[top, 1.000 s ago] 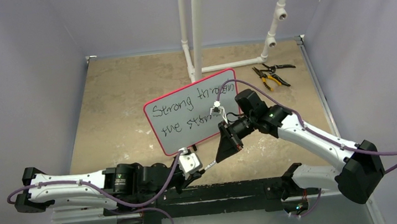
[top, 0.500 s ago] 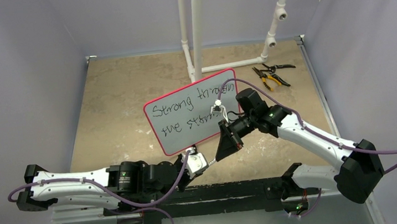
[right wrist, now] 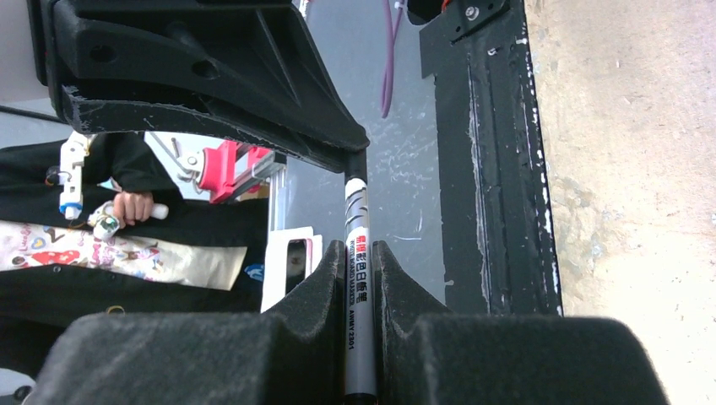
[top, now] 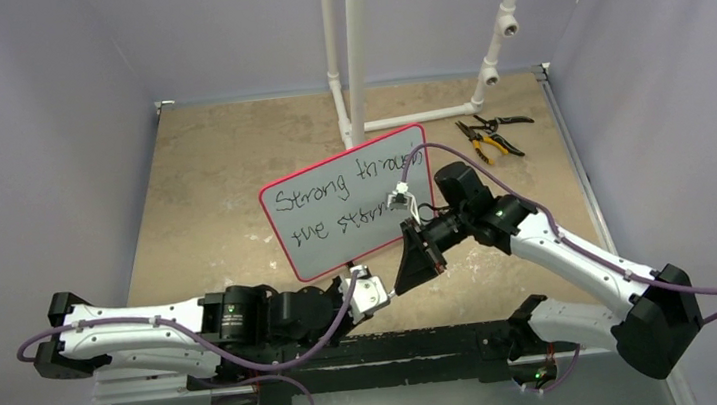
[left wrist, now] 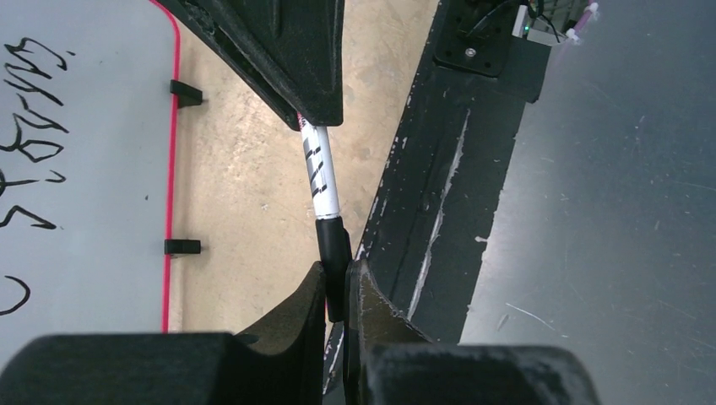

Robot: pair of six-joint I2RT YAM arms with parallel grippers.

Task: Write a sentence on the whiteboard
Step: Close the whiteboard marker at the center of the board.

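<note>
On my overhead feed, the pale grey-white rectangular whiteboard [top: 324,251] with its thin red border stands propped at a tilt on the tan worktop [top: 201,179], just beyond both arms. The black handwritten sentence [top: 335,205], "Strong through the storm", fills two lines on it. I have my left end effector [left wrist: 336,278] clenched on the black cap end of a white-barrelled marker [left wrist: 320,173]. My right end effector [right wrist: 360,261] is clenched round the same marker's barrel, so the pen spans the two just in front of the board's near edge. Yellow-handled pliers [top: 482,146] lie far right, near a white pipe frame [top: 356,52].
</note>
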